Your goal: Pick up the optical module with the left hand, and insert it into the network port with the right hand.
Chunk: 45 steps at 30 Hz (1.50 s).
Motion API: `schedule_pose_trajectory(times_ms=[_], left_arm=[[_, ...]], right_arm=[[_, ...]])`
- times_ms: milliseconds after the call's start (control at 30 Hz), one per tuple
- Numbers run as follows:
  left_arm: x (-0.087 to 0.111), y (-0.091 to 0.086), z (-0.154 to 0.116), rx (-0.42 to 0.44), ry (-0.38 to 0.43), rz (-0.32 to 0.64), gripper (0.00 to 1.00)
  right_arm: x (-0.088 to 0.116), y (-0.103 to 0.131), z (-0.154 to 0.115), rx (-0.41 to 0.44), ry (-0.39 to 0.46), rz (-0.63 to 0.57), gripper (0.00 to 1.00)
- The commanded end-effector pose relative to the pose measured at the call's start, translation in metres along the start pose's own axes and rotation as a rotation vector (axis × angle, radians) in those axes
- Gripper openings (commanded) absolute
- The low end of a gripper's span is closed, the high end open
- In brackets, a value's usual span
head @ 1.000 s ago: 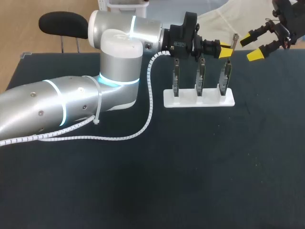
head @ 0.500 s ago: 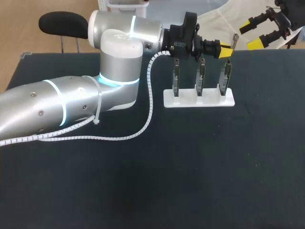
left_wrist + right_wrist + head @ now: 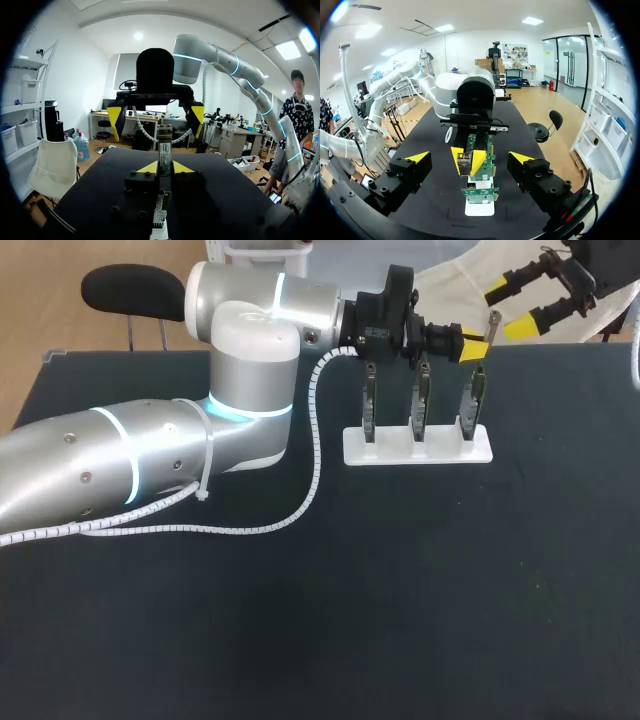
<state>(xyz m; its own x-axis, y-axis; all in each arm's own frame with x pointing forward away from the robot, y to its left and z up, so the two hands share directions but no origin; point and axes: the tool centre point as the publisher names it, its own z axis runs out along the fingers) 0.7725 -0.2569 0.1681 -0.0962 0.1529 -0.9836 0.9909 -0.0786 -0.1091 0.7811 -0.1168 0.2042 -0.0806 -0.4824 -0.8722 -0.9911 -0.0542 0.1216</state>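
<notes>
Two risks here: my left gripper (image 3: 472,344) pinches the optical module (image 3: 164,147) by its lower end, over the white rack (image 3: 418,450) of port boards. My right gripper (image 3: 508,308) hangs wide open and empty, facing it, so a skewed handover grab could twist or drop it.

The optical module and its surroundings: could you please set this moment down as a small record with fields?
optical module: clamped between the left pincer's yellow tips, sticking out ahead of them
left pincer: shut on the module, held above the rack's boards
right pincer: open, empty, at the table's far right edge, facing the left pincer
rack: white base on the black table, three circuit boards standing in a row
task state: module picked up, not yet inserted
</notes>
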Motion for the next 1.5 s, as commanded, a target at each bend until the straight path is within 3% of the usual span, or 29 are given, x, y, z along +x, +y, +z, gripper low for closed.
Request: schedule_pose_trajectory(times_ms=[33,633,667,700,733,1500], left_arm=[[-0.0001,0.0014,0.0,0.002,0.001,0.001,0.0],[-0.0001,0.0014,0.0,0.002,0.001,0.001,0.0],[-0.0001,0.0014,0.0,0.002,0.001,0.001,0.0],[-0.0001,0.0014,0.0,0.002,0.001,0.001,0.0],[-0.0001,0.0014,0.0,0.002,0.001,0.001,0.0],[-0.0001,0.0014,0.0,0.002,0.001,0.001,0.0]], right_arm=[[-0.0003,0.0034,0.0011,0.001,-0.002,0.002,1.0],[-0.0051,0.0053,0.0094,-0.001,-0.01,0.005,1.0],[-0.0051,0.0053,0.0095,-0.002,-0.01,0.005,0.49],[-0.0051,0.0052,0.0095,-0.001,-0.01,0.005,0.05],[-0.0051,0.005,0.0096,0.001,-0.01,0.004,0.0],[-0.0045,0.0028,0.0089,0.006,-0.002,-0.005,0.0]])
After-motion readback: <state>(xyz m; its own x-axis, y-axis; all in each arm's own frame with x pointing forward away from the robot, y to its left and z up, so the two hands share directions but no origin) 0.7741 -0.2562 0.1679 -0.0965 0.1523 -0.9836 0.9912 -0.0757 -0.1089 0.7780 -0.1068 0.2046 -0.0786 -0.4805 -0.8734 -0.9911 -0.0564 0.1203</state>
